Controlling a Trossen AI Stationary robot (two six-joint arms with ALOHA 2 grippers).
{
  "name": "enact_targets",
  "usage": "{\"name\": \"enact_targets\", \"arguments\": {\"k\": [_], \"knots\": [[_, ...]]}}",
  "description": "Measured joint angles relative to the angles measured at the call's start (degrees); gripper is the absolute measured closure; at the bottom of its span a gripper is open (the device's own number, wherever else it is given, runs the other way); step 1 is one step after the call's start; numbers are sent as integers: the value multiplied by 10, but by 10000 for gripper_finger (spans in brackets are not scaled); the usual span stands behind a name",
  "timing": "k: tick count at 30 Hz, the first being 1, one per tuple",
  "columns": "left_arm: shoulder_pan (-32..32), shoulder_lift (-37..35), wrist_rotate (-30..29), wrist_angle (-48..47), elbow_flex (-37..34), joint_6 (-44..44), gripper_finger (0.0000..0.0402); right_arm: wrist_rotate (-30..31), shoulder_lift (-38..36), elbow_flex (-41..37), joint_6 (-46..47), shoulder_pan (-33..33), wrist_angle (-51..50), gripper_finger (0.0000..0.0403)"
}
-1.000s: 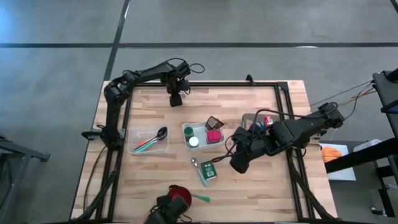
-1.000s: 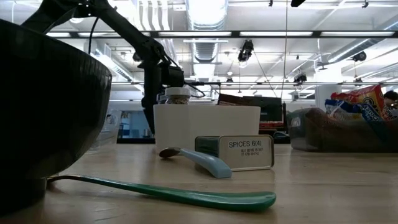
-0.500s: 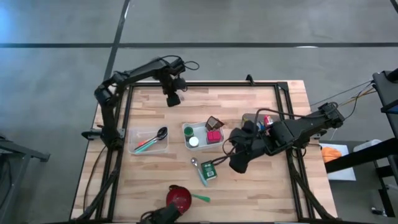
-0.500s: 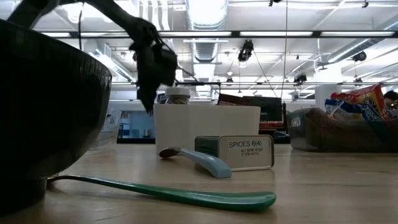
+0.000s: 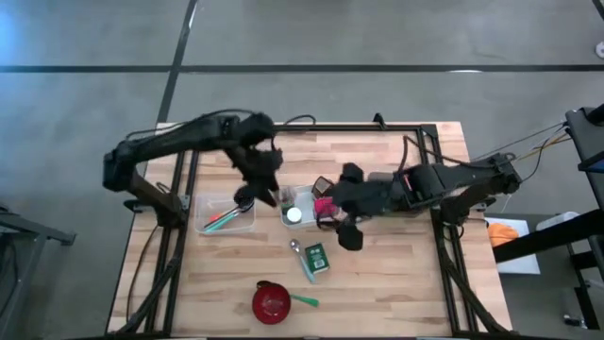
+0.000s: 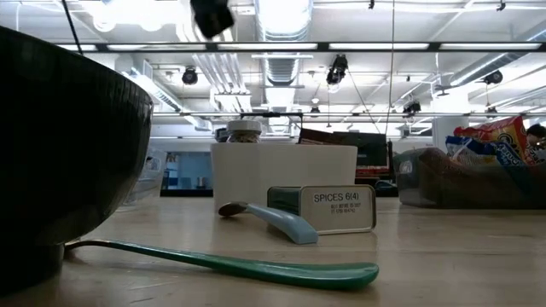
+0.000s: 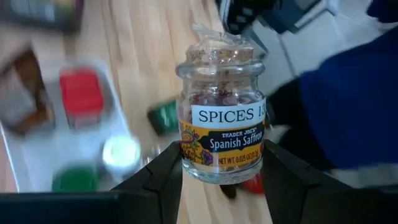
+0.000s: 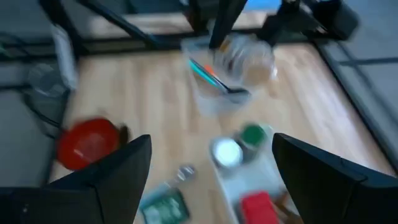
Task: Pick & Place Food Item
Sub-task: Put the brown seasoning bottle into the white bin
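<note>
1. above the white tray [image 5: 304, 210] at mid-table, the left gripper [image 7: 219, 177] is closed on a glass spice jar [image 7: 221, 124]; its label reads "spanish saffron".
2. the jar sits upright between the two dark fingers [image 7: 163, 174], clear of the table, over the gap between the white tray and the clear bin [image 5: 224, 213].
3. the right gripper [image 5: 348, 236] hangs just past the tray's other side, its jaws spread wide with nothing between them.
4. the tray holds a red block [image 5: 326, 207], a white lid [image 5: 294, 216] and a green lid [image 5: 286, 199].
5. nearer the front edge lie a green spice tin [image 5: 316, 258], a pale spoon [image 5: 301, 256] and a red bowl [image 5: 271, 303].
</note>
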Motion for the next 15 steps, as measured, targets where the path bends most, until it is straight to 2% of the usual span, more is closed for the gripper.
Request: {"name": "enact_targets", "arguments": {"k": [3, 6, 11, 15], "knots": [[-63, -16, -74, 82, 0, -39, 236, -69, 2, 3, -4, -26, 48, 71], [-95, -19, -126, 145, 1, -85, 236, -84, 8, 8, 2, -39, 74, 71], [-99, -13, -135, 176, 0, -141, 236, -84, 16, 27, 39, -49, 74, 71], [-99, -12, -134, 192, 0, -151, 236, -63, 15, 34, 71, -57, 63, 71]]}}
